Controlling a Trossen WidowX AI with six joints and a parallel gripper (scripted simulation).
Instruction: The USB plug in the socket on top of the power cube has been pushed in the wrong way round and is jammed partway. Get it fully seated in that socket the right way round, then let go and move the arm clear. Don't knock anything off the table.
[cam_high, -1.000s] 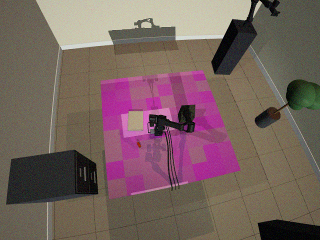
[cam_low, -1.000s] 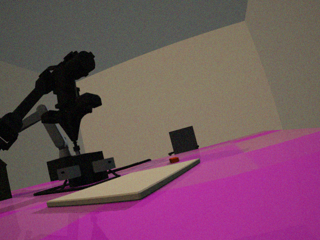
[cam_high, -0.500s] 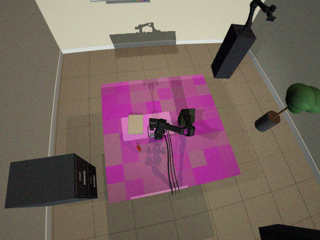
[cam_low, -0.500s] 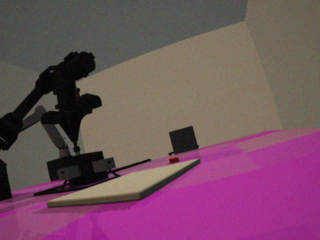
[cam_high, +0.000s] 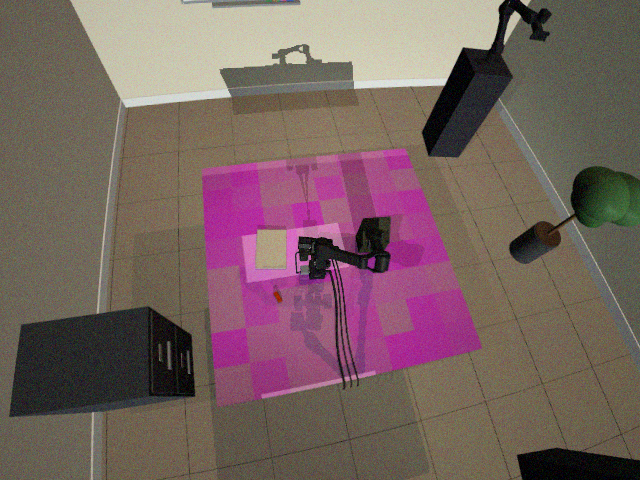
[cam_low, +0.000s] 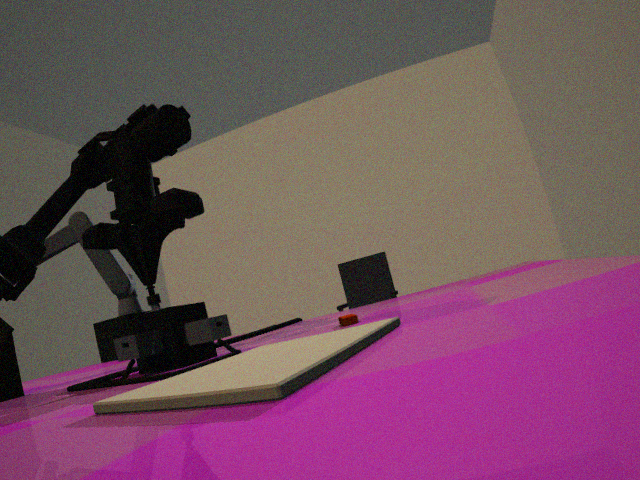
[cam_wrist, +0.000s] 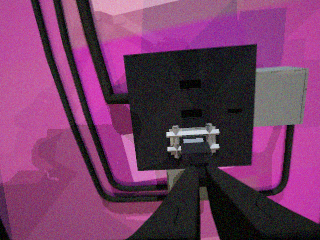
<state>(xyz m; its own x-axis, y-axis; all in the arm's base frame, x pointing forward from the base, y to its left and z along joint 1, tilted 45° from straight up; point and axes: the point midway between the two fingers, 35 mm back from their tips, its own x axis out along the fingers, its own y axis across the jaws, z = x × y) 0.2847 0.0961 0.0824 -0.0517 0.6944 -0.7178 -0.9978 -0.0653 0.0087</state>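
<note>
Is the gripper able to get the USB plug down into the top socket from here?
Probably yes: the gripper is shut on the USB plug directly above the power cube, with nothing between them.

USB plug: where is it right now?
In the wrist view the USB plug sits at the near edge of the power cube top, pinched by the gripper; the exterior view shows it just above the cube.
</note>
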